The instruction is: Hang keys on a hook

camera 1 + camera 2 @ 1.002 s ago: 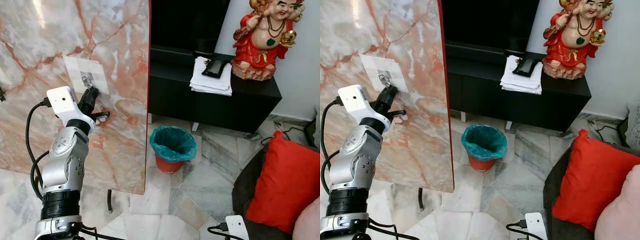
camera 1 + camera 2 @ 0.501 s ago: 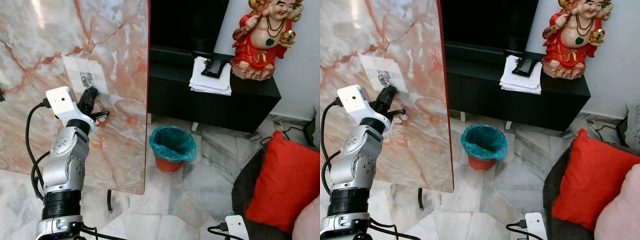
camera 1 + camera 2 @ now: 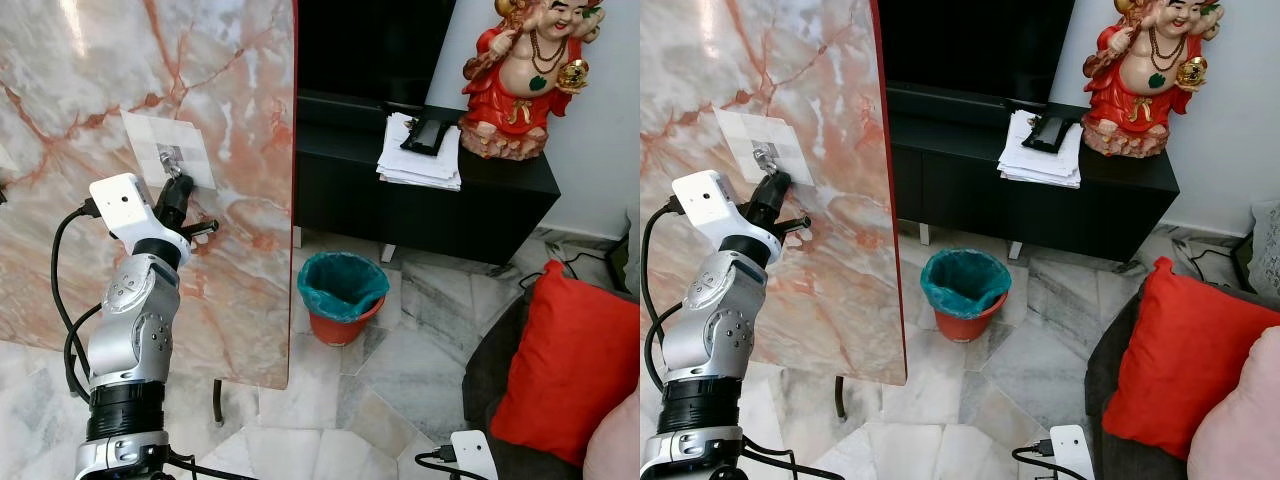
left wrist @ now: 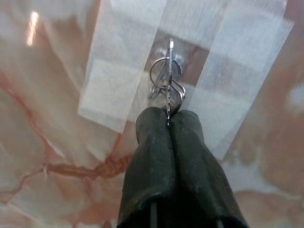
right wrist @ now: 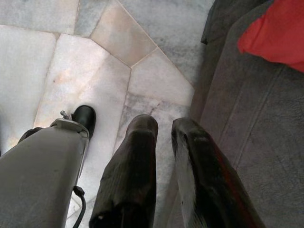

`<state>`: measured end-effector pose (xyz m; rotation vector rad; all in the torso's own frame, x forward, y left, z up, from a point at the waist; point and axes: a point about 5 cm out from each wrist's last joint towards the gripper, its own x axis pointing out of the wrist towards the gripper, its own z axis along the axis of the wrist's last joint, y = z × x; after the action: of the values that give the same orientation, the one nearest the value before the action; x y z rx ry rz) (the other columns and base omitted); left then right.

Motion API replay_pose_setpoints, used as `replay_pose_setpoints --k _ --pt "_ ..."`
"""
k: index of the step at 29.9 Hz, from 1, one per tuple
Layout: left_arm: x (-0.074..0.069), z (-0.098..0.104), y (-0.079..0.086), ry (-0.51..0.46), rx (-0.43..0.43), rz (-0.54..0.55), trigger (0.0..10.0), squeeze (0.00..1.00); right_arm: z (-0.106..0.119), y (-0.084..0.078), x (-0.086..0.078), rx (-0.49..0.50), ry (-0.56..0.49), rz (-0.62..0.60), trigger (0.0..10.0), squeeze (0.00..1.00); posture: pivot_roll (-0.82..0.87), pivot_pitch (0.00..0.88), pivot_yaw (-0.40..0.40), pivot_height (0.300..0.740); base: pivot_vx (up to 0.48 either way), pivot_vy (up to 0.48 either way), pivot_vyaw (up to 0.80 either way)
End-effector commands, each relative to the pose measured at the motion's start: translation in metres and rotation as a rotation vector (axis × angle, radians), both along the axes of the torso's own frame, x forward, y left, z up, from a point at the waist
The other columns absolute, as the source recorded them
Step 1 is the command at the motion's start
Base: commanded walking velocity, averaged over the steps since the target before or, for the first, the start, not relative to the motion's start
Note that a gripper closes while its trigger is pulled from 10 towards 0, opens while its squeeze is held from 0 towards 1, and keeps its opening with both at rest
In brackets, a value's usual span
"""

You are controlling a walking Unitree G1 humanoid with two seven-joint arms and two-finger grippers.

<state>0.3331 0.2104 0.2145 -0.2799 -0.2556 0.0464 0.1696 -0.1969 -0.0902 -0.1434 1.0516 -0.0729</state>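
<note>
My left gripper (image 4: 168, 121) is shut on a silver key (image 4: 169, 80) with a key ring, held edge-on against the metal hook (image 4: 159, 90) on the pink marble panel (image 3: 90, 80). The hook sits in a patch of clear tape strips (image 3: 168, 150). In the eye views the left gripper (image 3: 172, 192) is raised to the hook (image 3: 764, 157), fingers pointing at the panel. The ring overlaps the hook; whether it hangs on it I cannot tell. My right gripper (image 5: 164, 130) hangs low over the floor, fingers slightly apart and holding nothing.
A teal-lined orange waste bin (image 3: 343, 290) stands on the marble floor right of the panel. Behind it is a black cabinet (image 3: 420, 200) with a paper stack (image 3: 420, 155) and a red figurine (image 3: 525, 75). A dark sofa with a red cushion (image 3: 570, 360) is at the right.
The view has shifted a little. My left gripper has stayed at the hook with the key.
</note>
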Motion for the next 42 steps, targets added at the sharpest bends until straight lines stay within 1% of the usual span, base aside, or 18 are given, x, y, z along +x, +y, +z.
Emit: replay_pose_setpoints --k 1,14,24,32,42 --pt "-0.004 0.001 0.003 -0.015 -0.020 0.016 10.0 0.00 -0.001 -0.001 -0.001 -0.004 0.012 -0.001 10.0 0.00 0.12 0.078 -0.101 0.740 0.000 0.000 0.00" --pt "-0.007 -0.004 0.000 0.006 -0.025 0.002 10.0 0.00 0.000 0.000 0.000 -0.003 0.009 0.002 10.0 0.00 0.12 0.077 -0.099 0.740 0.000 0.000 0.00" --pt "-0.008 -0.009 -0.001 0.022 -0.057 -0.004 10.0 0.00 0.000 0.001 0.002 -0.003 0.005 0.004 10.0 0.00 0.12 0.078 -0.099 0.740 0.000 0.000 0.00" --pt "-0.008 -0.018 -0.006 0.051 -0.052 -0.019 10.0 0.00 0.001 0.001 0.002 -0.004 0.004 0.004 10.0 0.00 0.11 0.079 -0.099 0.740 0.000 0.000 0.00" --pt "-0.007 -0.019 -0.006 0.064 -0.031 -0.019 10.0 0.00 0.000 0.000 0.000 -0.004 0.008 0.004 10.0 0.00 0.11 0.079 -0.100 0.740 0.000 0.000 0.00"
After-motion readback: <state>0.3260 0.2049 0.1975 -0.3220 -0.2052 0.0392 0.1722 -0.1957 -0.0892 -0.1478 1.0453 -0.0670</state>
